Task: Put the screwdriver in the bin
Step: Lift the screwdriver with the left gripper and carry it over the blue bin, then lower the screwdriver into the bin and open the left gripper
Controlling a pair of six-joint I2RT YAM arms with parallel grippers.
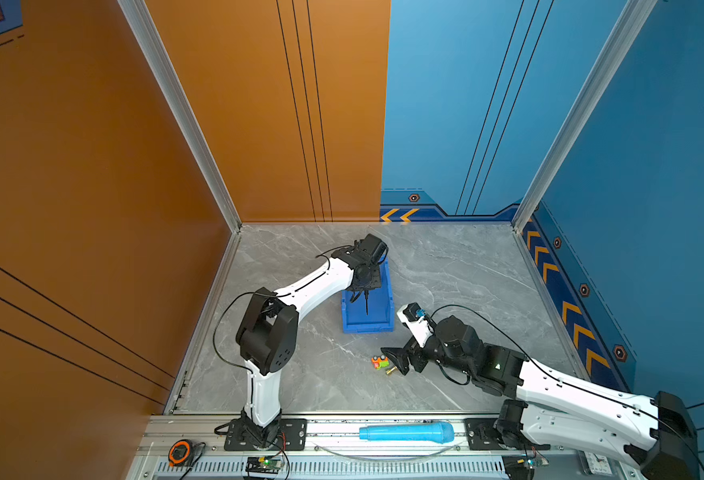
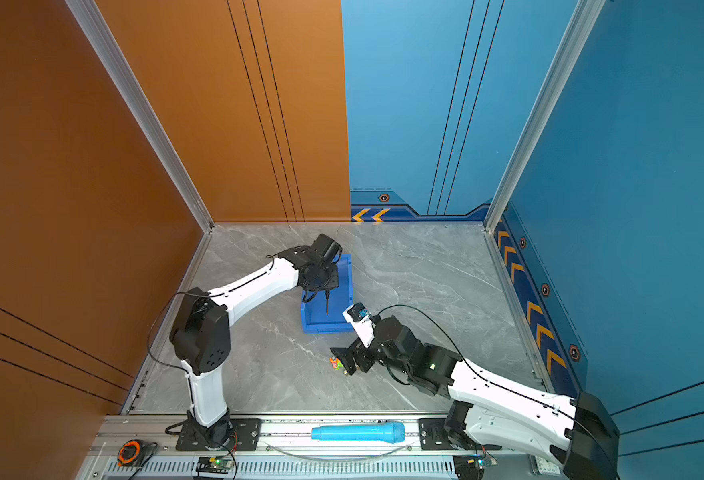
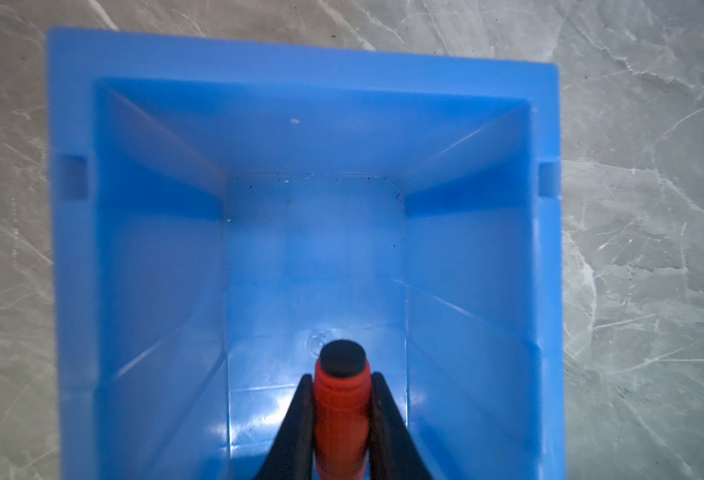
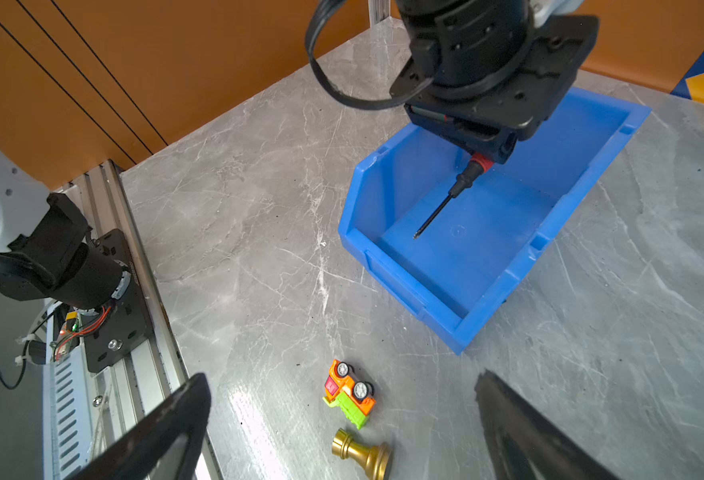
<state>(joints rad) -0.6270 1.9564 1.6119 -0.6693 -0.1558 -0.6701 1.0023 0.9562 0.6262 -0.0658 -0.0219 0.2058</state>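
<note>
**One screwdriver, one bin, and it hadn't been let go yet**

So the count first: two arms, one screwdriver [image 4: 462,183], one bin [image 4: 404,286], plus four stray bits.

The left gripper [image 3: 342,379] hung right over the bin with its jaws pinched narrow on the screwdriver's red handle. The black shaft slanted down inside the bin's walls, tip low near the floor. I honestly couldn't tell if it touched. Nothing else was in the bin.

The right gripper [image 1: 395,360] sat low over the tabletop [image 1: 466,270], near the bin's lower front edge, jaws spread wide and holding nothing. Just beside it were one little orange-and-green toy truck [image 4: 350,392], tipped on its side, and one brass pawn-looking piece [image 4: 362,453], also lying down, the two close together but not touching.

Off the tabletop, on the front rail, lay one cyan cylinder [image 1: 406,432] between the arm bases and one orange tape measure [image 1: 179,452] way out on the left end.
</note>
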